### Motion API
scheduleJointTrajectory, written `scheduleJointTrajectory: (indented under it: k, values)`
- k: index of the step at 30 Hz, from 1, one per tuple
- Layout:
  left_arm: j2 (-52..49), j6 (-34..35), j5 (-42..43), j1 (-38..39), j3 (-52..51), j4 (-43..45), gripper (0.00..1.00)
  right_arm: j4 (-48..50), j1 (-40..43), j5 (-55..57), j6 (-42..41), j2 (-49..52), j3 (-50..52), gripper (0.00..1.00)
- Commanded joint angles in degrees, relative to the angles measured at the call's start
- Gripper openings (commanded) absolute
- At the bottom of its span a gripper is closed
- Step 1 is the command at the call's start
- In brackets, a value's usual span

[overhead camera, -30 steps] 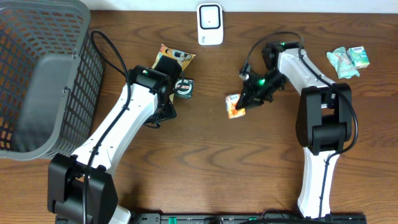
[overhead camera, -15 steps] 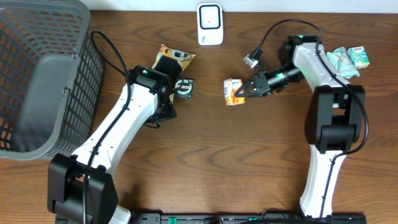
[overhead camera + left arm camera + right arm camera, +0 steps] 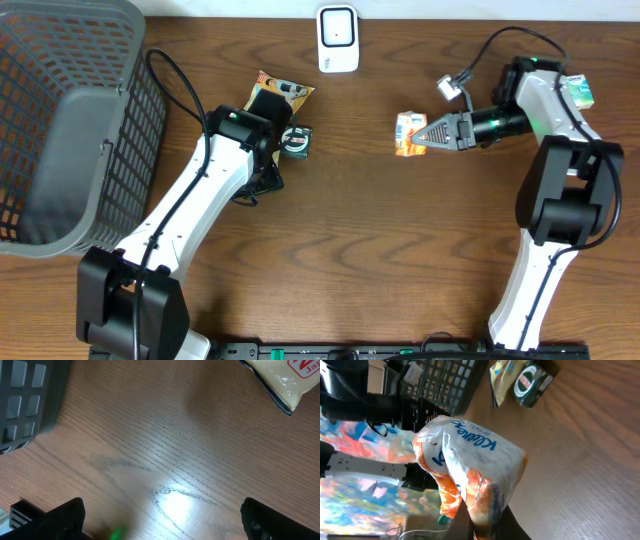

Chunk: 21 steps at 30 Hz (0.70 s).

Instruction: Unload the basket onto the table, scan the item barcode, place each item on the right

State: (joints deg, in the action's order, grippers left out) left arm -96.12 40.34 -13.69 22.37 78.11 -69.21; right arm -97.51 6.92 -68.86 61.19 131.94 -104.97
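Orange-and-white plastic tissue packet pinched in right claw, apart from white box scanner, scan not yet done; left claw spread

Tissue pkt orange/white, blue lettering; basket grey mesh; table brown woodgrain.

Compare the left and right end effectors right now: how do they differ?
The left end effector stands open and empty; the right end effector is shut on the orange tissue pack. The left faces down at the table beside the yellow packet; the right points sideways across it. Shared: neither is at the white scanner.
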Motion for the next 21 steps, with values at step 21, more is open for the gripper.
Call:
scheduleJointTrajectory:
  k: [21]
  values:
    - [0.3,0.5,-0.9,-0.2,-0.3,-0.4,0.98,0.0,-4.4,-2.7,9.4,-0.5,-0.8,0.01]
